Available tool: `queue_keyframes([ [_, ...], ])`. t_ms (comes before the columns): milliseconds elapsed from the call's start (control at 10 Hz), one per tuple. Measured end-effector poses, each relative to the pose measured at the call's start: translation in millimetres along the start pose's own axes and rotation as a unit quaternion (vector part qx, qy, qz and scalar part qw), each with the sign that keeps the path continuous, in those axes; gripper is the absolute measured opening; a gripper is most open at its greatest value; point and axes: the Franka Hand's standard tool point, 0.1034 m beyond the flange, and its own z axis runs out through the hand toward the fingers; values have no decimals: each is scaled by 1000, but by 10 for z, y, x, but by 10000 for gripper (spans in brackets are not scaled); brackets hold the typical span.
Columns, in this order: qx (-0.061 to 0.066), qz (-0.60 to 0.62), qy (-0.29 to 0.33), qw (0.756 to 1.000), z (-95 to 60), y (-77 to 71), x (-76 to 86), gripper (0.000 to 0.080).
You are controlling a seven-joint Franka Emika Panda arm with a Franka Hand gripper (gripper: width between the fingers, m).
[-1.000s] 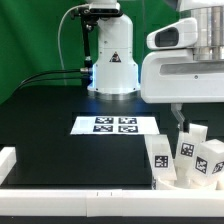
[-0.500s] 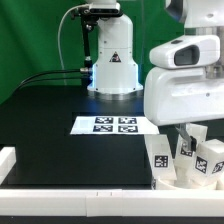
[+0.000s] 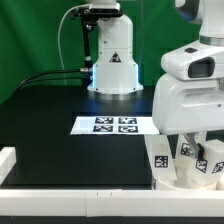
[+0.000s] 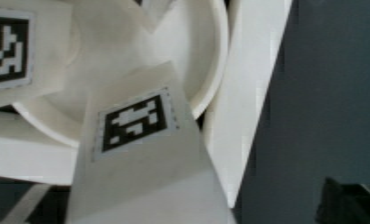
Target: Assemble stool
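The stool parts stand bunched at the exterior view's lower right: several white block legs (image 3: 160, 156) with black-and-white tags stand upright against the round seat (image 3: 186, 178). My arm's white body hangs low over them and hides most of the gripper there. In the wrist view a tagged leg (image 4: 143, 122) fills the middle, with the seat's curved rim (image 4: 185, 50) behind it. My gripper (image 4: 191, 205) is open, its dark fingers (image 4: 351, 200) standing on either side of this leg, with a gap showing on one side.
The marker board (image 3: 113, 124) lies flat on the black table in the middle. White border rails run along the left (image 3: 8, 160) and front (image 3: 80, 195) edges. The arm's white base (image 3: 112, 60) stands at the back with cables leading off left.
The arm has come down and a little to the exterior view's right, lowering onto the group of legs. The stool parts have not moved.
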Motion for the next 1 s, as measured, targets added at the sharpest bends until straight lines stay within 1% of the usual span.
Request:
queue_keyframes([
  [100, 0, 1, 0, 1000, 4, 11, -2, 500],
  [200, 0, 41, 0, 999, 4, 12, 0, 500],
  [300, -1, 77, 0, 997, 6, 34, -4, 363],
  [400, -1, 102, -1, 995, 10, 42, -6, 345],
  [600, -3, 186, 2, 982, 5, 163, -4, 344],
  [700, -3, 257, 9, 966, -3, 187, 15, 344],
  [800, -2, 357, 18, 934, 2, 210, 2, 344],
  [900, -3, 428, 21, 904, 4, 253, -26, 343],
  [1000, -3, 439, 20, 898, 3, 256, -26, 343],
])
